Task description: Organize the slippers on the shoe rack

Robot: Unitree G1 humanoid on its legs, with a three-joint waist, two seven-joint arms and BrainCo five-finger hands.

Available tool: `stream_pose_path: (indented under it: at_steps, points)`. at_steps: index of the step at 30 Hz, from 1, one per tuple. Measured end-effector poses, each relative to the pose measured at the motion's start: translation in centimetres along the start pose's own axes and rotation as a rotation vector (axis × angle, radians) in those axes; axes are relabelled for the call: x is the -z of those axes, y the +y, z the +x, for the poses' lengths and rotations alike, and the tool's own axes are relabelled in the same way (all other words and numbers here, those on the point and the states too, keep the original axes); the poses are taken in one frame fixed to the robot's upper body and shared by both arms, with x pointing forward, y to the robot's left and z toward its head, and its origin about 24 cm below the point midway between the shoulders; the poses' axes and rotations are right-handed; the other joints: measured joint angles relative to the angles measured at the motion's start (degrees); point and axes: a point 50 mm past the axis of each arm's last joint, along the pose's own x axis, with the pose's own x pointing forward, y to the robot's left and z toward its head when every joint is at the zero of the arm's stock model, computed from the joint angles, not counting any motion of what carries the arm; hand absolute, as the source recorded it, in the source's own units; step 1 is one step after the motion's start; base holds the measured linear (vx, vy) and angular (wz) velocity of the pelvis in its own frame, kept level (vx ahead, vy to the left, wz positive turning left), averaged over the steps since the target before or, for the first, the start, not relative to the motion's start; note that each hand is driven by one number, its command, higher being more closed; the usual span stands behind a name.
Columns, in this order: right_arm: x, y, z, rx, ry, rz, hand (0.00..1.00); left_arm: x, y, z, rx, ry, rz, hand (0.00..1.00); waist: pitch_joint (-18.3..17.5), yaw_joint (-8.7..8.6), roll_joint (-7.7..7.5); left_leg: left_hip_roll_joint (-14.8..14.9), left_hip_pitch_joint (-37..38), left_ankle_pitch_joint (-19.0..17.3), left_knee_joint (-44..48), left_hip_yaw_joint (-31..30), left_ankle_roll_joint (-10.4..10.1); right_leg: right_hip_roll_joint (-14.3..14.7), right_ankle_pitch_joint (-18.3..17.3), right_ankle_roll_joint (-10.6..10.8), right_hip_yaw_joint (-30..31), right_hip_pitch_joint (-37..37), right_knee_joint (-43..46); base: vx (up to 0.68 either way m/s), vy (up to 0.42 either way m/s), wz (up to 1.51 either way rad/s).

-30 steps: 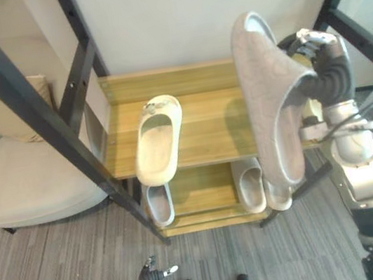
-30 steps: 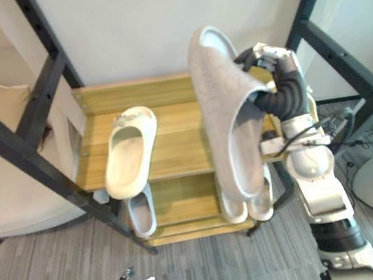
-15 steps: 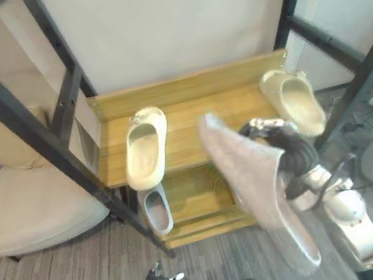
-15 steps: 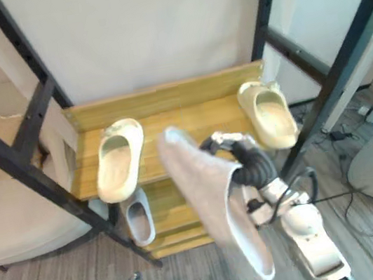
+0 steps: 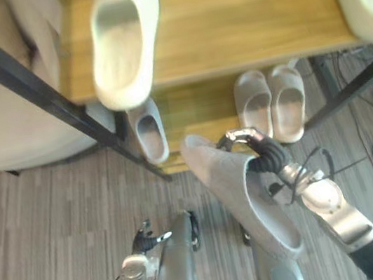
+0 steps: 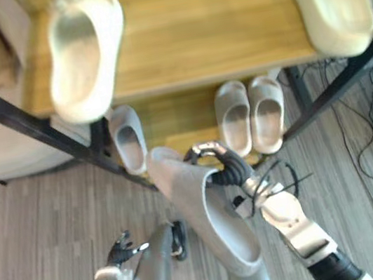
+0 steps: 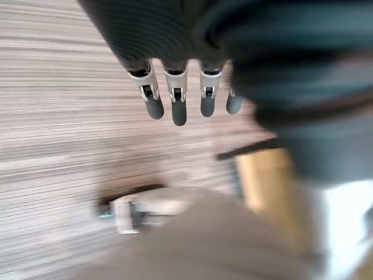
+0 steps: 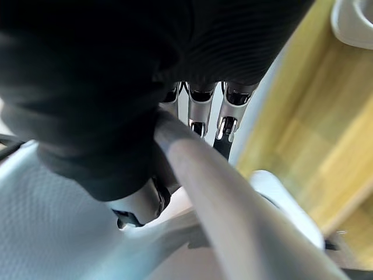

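Grey slipper: hanging at lower centre, clear of the floor | right hand: curling round its upper, sole dangling free | you are probably aiming for the gap beside the lone slipper on the lower shelf | left hand: idling lower left, fingers straight.

Eye views: head-high, steeply down; share shoe rack, floor.
Left wrist view: low, facing floor.
Right wrist view: very close on slipper.
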Motion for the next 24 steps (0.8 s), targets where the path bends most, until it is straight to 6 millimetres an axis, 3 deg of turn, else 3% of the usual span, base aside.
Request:
stream_pose_path:
  at_steps: [4, 8, 17, 24]
  points:
    - [-0.7, -1.1, 1.7, 0.077, -0.048, -0.063, 1.00, 0.7, -1.4, -0.2, -0.001, 0.048, -0.060, 0.00, 2.3, 2.59, -0.70, -0.2, -8.9, -1.1, 7.1, -1.4, -1.0, -0.5, -2.7, -0.9, -1.0, -8.8, 8.5, -0.13, -0.081, 0.15]
    - [-1.7, -2.3, 2.7, 0.224, -0.107, -0.109, 1.00, -0.5, -1.7, 0.0, -0.016, 0.007, -0.106, 0.00, 3.1, 4.34, -1.15, -0.3, -14.2, -2.3, 12.4, -2.3, -2.2, -1.0, -4.9, -1.7, -2.1, -13.9, 14.8, -0.08, -0.065, 0.09]
    - [-2.9, -5.6, 3.8, 0.535, -0.140, -0.208, 1.00, -1.8, -1.4, 0.1, -0.061, -0.048, -0.159, 0.00, 3.1, 6.32, -1.14, -0.7, -18.1, -3.4, 17.8, -4.9, -4.2, -1.8, -8.0, -3.6, -4.2, -17.3, 21.7, -0.04, -0.060, 0.10]
    - [-2.5, -8.3, 5.8, 0.662, -0.082, -0.300, 1.00, -2.6, -1.4, 0.1, -0.077, -0.079, -0.177, 0.00, 3.1, 7.64, -1.07, -1.0, -20.3, -2.9, 18.4, -6.8, -5.4, -2.4, -8.7, -4.9, -6.3, -19.0, 23.2, -0.02, -0.064, 0.11]
